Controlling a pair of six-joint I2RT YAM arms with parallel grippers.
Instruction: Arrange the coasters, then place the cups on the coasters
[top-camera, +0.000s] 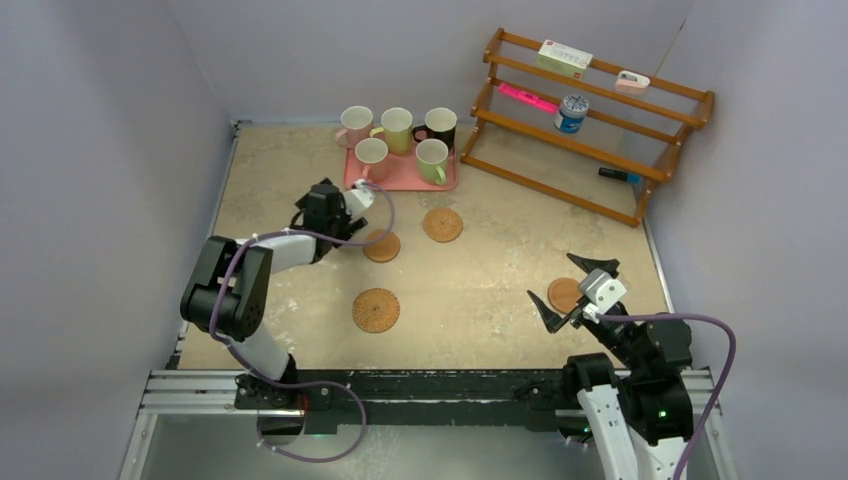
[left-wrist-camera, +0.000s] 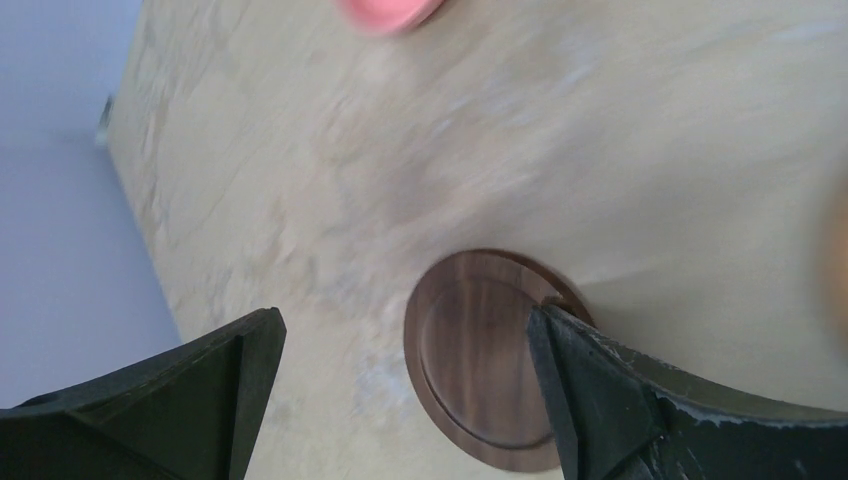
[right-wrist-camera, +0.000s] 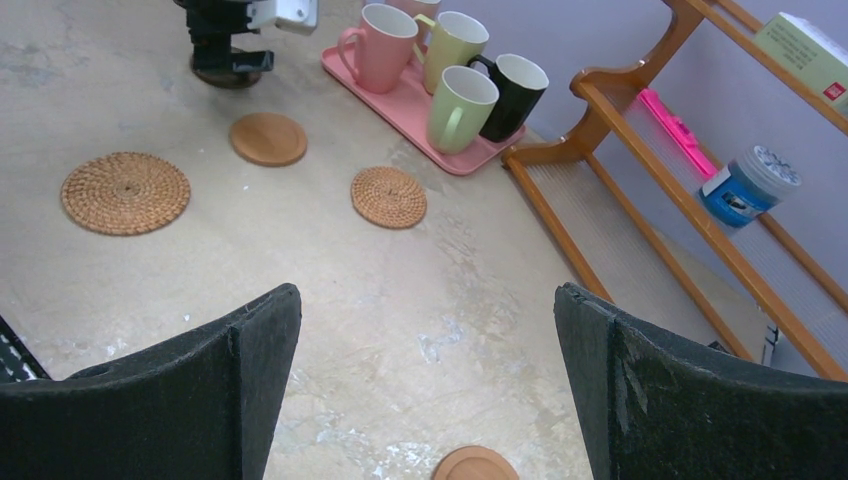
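My left end effector (left-wrist-camera: 405, 400) hangs with its fingers wide apart and empty over the dark coaster (left-wrist-camera: 480, 360), a smooth, grained wooden disc with a raised rim, flat on the mottled table (left-wrist-camera: 300, 150). It sits between the fingers, closer to one, so I judge I'm lining up to take it. My right end effector (right-wrist-camera: 428, 300) is equally spread, holding nothing, above a smooth tan coaster (right-wrist-camera: 473, 466). Two woven coasters (right-wrist-camera: 125, 192) lie scattered – and the glossy cups (right-wrist-camera: 460, 100) wait on the pink tray (right-wrist-camera: 440, 150).
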